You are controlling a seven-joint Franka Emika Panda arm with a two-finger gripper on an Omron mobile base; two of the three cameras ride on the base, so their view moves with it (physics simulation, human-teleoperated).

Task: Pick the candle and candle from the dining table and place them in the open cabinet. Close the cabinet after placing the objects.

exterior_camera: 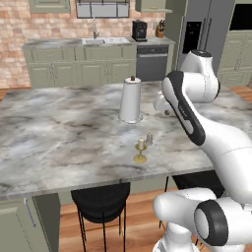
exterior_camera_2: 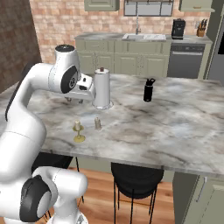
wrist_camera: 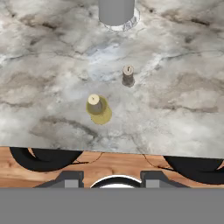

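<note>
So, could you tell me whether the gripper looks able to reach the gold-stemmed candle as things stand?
Probably yes: the gripper hangs above the table, nothing between it and the candle. The grey candle and paper towel roll stand apart, farther off.

The white paper towel roll is cut off by the hand view's top edge. The gripper is visible in both base views. Two black stools [wrist_camera: 39, 158] sit half-hidden under the dining table [wrist_camera: 52, 57].

Dining table [wrist_camera: 52, 65]: grey-white veined marble, smooth, faint sheen. Ahead of the jaws, cream candle [wrist_camera: 93, 99] matt and waxy on a gold metallic holder; beyond it, the pale-grey candle [wrist_camera: 127, 75] matt. Floor [wrist_camera: 113, 164] under the table edge: glossy wood planks.
</note>
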